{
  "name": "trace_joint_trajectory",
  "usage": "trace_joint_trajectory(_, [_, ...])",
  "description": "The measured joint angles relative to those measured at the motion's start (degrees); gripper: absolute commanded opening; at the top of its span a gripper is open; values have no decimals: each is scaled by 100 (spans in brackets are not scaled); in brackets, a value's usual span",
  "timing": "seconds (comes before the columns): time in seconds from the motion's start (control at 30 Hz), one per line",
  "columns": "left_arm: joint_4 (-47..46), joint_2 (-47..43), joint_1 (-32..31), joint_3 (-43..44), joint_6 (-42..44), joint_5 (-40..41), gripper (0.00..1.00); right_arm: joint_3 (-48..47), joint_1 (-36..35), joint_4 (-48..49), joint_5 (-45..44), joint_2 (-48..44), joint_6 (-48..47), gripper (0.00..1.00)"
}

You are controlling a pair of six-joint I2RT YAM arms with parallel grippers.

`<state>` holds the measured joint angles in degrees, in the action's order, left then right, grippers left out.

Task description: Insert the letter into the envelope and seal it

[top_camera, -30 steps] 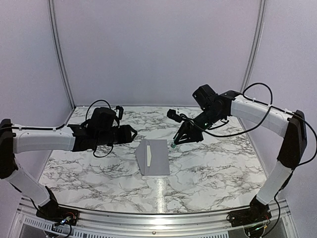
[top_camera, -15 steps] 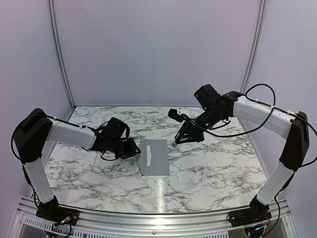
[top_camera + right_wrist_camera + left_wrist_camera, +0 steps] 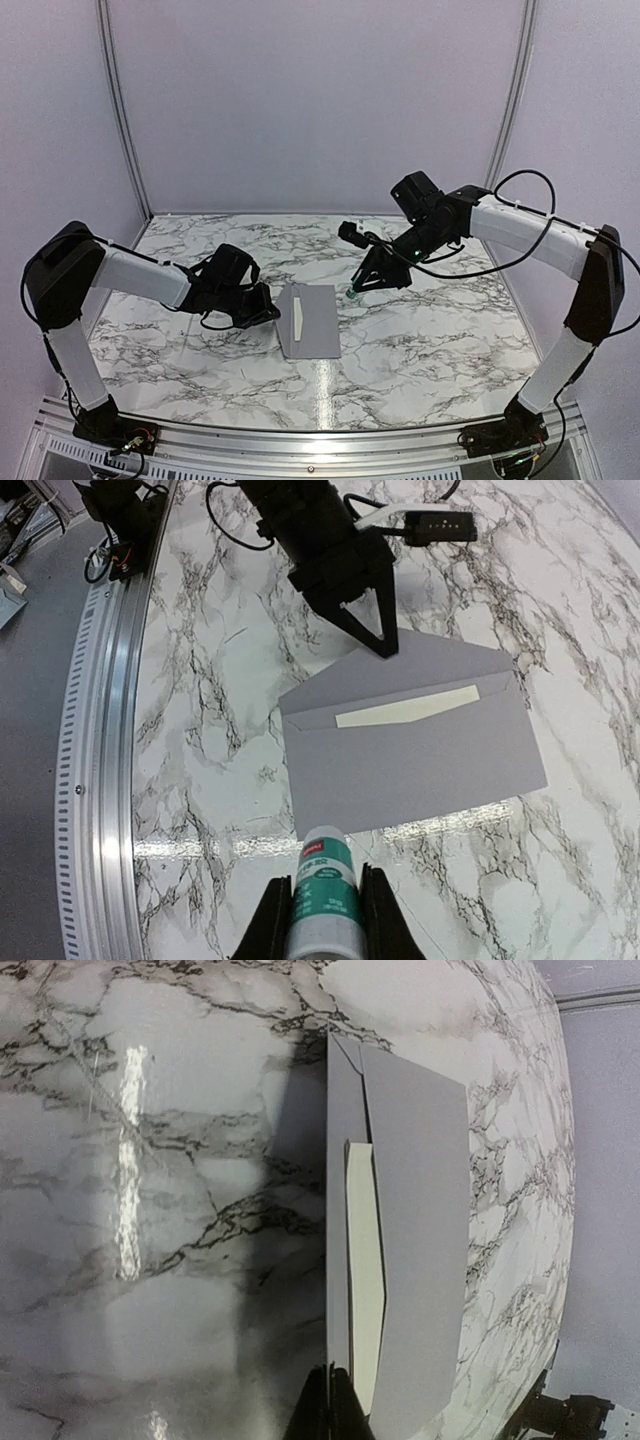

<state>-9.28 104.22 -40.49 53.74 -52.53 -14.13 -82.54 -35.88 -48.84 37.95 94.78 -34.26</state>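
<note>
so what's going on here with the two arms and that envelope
The letter is tucked into the grey envelope, with only a strip showing at the opening, and the flap lies open. The left gripper is shut with its tips at the flap's edge; whether it pinches the paper is unclear. The right gripper holds a green-and-white tube close to the envelope's other side.

The grey envelope [image 3: 318, 325] lies flat on the worktop [image 3: 430, 330], its flap open toward the left fingers [image 3: 368, 625], whose tips meet the flap's edge. The off-white letter [image 3: 408, 706] is tucked inside, with a strip showing.
</note>
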Motion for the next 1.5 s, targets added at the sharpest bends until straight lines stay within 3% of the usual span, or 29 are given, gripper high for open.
trace_joint_trajectory(0.27, [-105,-699,-713,-605,-365,291,0,0,-144,2,-105,2,-22,1])
trace_joint_trajectory(0.3, [-125,-761,-826,-645,-413,332,3,0,-170,2,-114,4,-24,1])
trace_joint_trajectory(0.43, [-208,-844,-1158,-765,-739,459,31,0,-258,0,-138,46,-28,1])
trace_joint_trajectory(0.6, [138,-1075,-1198,-824,-815,710,38,0,-297,-22,-195,94,-66,1])
trace_joint_trajectory(0.7, [734,-1266,-1119,-474,-483,918,31,0,-297,-70,-308,94,-146,0])
trace_joint_trajectory(0.77, [970,-1285,-981,-81,-188,920,22,0,-297,-109,-409,90,-195,0])
trace_joint_trajectory(0.9, [1207,-1106,-682,728,520,793,19,0,-297,-133,-625,74,-256,0])
trace_joint_trajectory(1.17, [1497,485,-417,2470,1556,-321,0,-74,-407,-254,-1051,-31,-393,0])
trace_joint_trajectory(1.33, [1668,1373,-417,2883,1773,-911,0,-87,-518,-302,-1248,-31,-466,0])
trace_joint_trajectory(1.5, [1862,1716,-420,2892,1851,-1204,0,-87,-678,-308,-1447,-26,-511,0])
